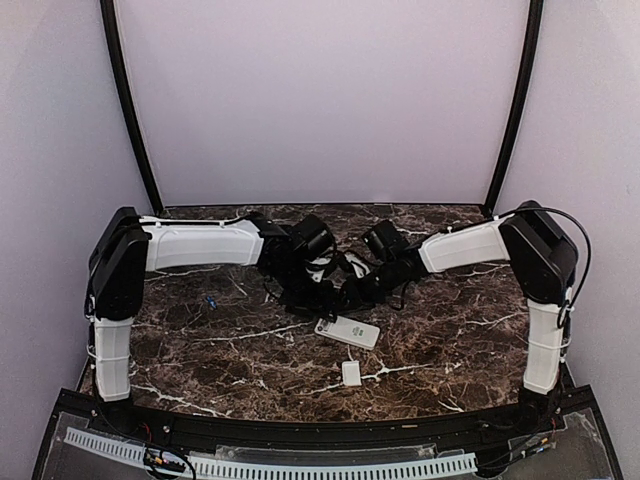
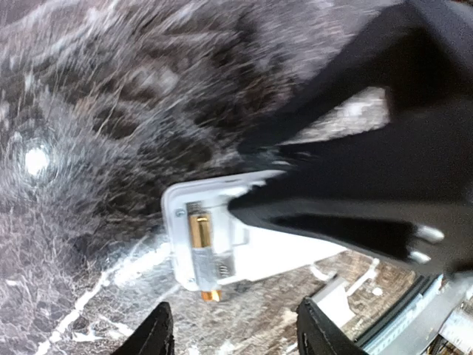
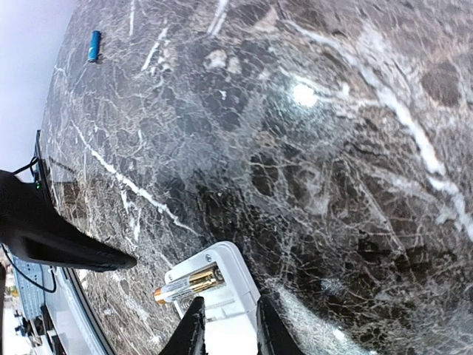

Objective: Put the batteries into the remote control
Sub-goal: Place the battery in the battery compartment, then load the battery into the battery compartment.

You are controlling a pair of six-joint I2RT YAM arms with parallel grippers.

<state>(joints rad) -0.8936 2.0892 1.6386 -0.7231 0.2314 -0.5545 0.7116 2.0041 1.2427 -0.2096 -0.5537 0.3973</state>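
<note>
The white remote control [image 1: 347,331] lies back up on the marble, its battery bay open. In the right wrist view the remote [image 3: 225,285] has the pale tan battery [image 3: 188,285] lying slanted in the bay, its tip sticking out past the edge. It also shows in the left wrist view [image 2: 198,231]. My right gripper [image 3: 228,329] straddles the remote's edge, its jaws part open. My left gripper [image 2: 233,336] is open and empty, just above the bay end of the remote [image 2: 259,259]. The bluish battery [image 1: 212,301] lies alone on the table at the left, and shows far off in the right wrist view [image 3: 94,45].
The small flat white cover [image 1: 351,373] lies on the marble just in front of the remote. Both arms meet over the table's middle [image 1: 330,275]. Walls close in the table at the back and sides.
</note>
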